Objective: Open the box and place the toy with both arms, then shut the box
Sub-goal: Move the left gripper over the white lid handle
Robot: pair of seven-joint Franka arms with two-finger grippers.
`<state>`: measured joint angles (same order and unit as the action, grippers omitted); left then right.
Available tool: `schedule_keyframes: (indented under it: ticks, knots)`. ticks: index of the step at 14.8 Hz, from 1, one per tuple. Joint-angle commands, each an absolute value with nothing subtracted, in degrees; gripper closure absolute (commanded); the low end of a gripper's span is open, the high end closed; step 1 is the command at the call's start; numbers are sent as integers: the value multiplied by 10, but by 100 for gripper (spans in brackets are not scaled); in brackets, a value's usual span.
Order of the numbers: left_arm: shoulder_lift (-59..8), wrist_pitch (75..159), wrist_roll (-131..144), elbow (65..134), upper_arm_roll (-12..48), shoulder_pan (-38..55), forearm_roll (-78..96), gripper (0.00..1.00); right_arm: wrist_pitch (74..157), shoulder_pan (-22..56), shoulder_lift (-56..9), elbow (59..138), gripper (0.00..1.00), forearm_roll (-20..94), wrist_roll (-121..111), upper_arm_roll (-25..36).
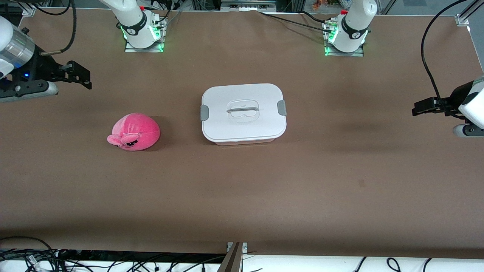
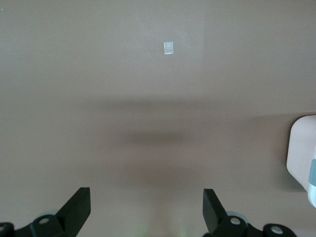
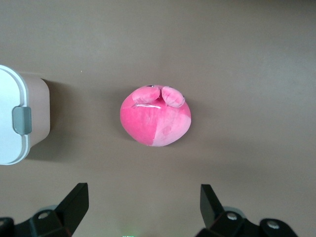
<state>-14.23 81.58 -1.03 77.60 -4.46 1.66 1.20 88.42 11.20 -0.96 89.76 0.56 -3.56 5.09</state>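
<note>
The box [image 1: 244, 113] stands shut at the table's middle, its white lid on, with grey clips on both short sides and a clear handle on top. Its edge shows in the left wrist view [image 2: 302, 158] and the right wrist view [image 3: 19, 121]. The pink plush toy [image 1: 134, 132] lies on the table beside the box, toward the right arm's end; it also shows in the right wrist view [image 3: 155, 116]. My right gripper [image 1: 81, 77] hangs open and empty in the air at the right arm's end. My left gripper [image 1: 423, 107] hangs open and empty over the left arm's end.
The brown table [image 1: 242, 196] carries only the box and toy. A small pale tape mark [image 2: 169, 47] lies on the table under the left wrist. Cables [image 1: 45, 257] hang along the edge nearest the front camera. The arms' bases [image 1: 143, 36] stand along the edge farthest from it.
</note>
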Motion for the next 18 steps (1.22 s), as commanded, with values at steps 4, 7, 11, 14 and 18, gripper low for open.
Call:
schedule_keyframes:
  ticks: [4,7,11,14,18]
  knots:
    - [-149,814,-7,760,-44,15,21,0,874,102,-21,877,0,9,-40,45]
    - [-153,814,-10,759,-42,15,31,0,870,98,-23,880,0,7,-45,46]
    - [-160,817,-11,759,31,26,55,0,872,93,-25,880,0,6,-40,47]
    - [-198,829,-60,739,75,71,62,0,869,93,-25,880,0,7,-40,47]
    - [-218,858,-63,732,79,175,56,0,869,93,-26,880,0,7,-39,47]
